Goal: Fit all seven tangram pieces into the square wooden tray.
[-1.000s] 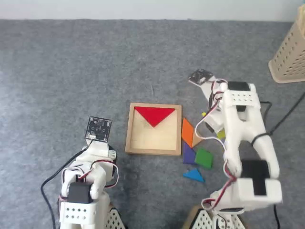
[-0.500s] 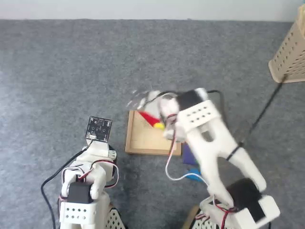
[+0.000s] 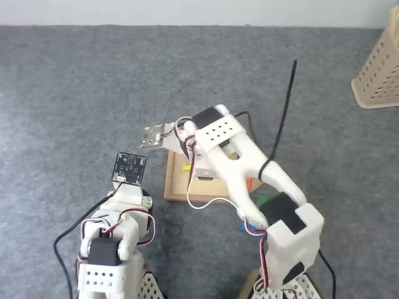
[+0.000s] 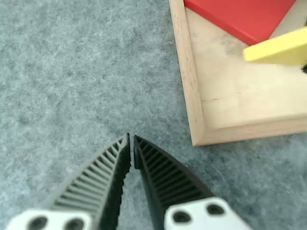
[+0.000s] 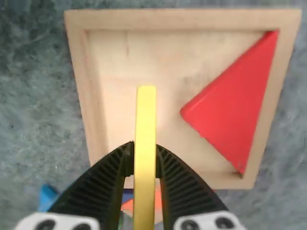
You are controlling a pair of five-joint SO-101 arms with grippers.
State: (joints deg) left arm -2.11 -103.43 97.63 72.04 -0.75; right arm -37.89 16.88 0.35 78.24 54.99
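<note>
Step in hand: placement of the second piece. The yellow tangram piece (image 5: 146, 110) stands on edge above the floor of the square wooden tray (image 5: 76, 72), over its open half. The right jaws are clamped on the piece's two flat faces. The red triangle (image 5: 235, 115) already lies flat in the tray, with two of its corners in adjacent tray corners.

By my reading, one piece is seated, one is in transit and five remain. The orange piece (image 3: 252, 183), the green piece (image 3: 262, 200) and the blue piece (image 5: 47, 195) lie on the bench just beside the tray, partly hidden by the right arm (image 3: 249, 168).

Next move, as I judge it: lower the yellow piece, tip it flat, and align one edge with the red triangle or the tray wall before release. Released on edge, it could topple across the rim.

The left arm (image 3: 118, 230) is parked near the tray's corner. The left jaws are together, empty, above the bench.

The bench is covered in grey short-pile carpet (image 3: 93, 81). A pale perforated basket (image 3: 380, 68) stands at its edge, and a light wall runs along the far side.
</note>
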